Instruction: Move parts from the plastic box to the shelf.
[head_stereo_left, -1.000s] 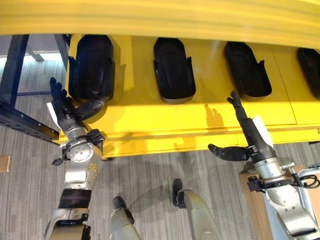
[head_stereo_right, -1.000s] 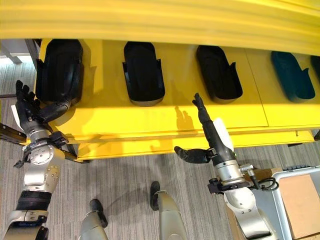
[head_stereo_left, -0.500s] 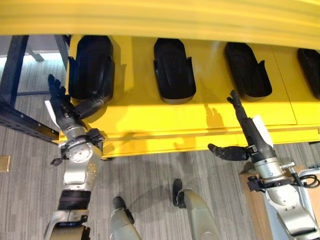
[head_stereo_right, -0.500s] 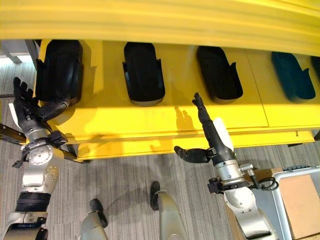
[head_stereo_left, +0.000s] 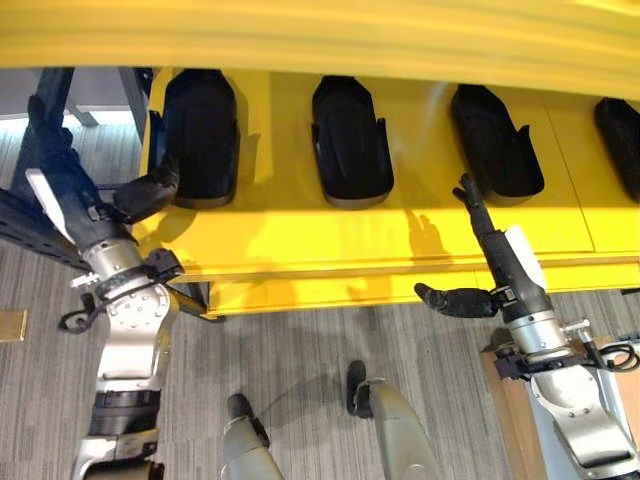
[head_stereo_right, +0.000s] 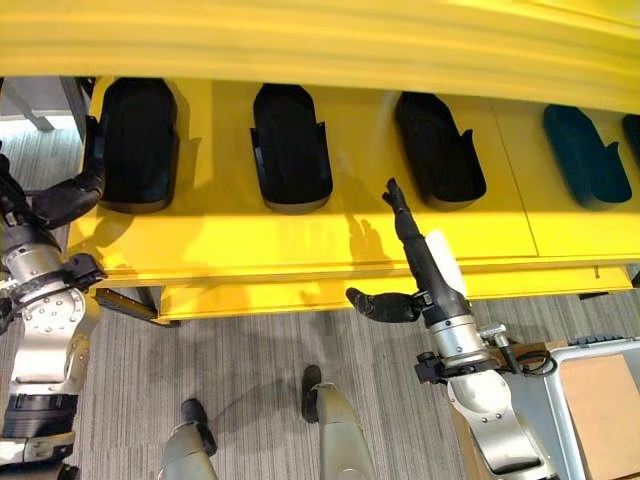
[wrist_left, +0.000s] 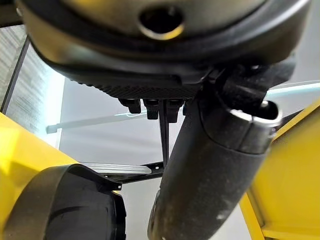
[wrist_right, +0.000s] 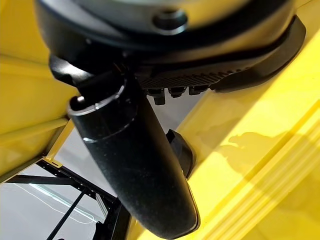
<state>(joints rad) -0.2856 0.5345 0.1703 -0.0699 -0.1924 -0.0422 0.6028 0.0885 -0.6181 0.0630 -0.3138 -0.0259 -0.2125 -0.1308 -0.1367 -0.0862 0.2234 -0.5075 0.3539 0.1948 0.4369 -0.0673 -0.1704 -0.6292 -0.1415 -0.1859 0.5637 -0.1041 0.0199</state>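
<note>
Several black moulded parts lie in a row on the yellow shelf (head_stereo_left: 300, 225): the leftmost part (head_stereo_left: 200, 135), a middle part (head_stereo_left: 350, 140) and a third part (head_stereo_left: 495, 140). My left hand (head_stereo_left: 72, 195) is off the shelf's left end, fingers straight and open. Its thumb (head_stereo_left: 148, 193) reaches to the leftmost part's near corner, and that part (wrist_left: 65, 205) shows again in the left wrist view. My right hand (head_stereo_left: 497, 250) hangs over the shelf's front edge below the third part, open and holding nothing, thumb (head_stereo_left: 450, 298) spread sideways.
A further dark part (head_stereo_right: 585, 150) lies at the shelf's right end. A grey plastic box (head_stereo_right: 560, 358) with a brown sheet inside stands on a wooden surface at the lower right. A dark metal frame (head_stereo_left: 25, 215) stands left of the shelf. An upper yellow shelf edge (head_stereo_left: 320, 40) overhangs.
My left hand has drawn back to the left, off the shelf's end, with its thumb still by the leftmost part. The right hand has stayed put. The view shifted slightly.
</note>
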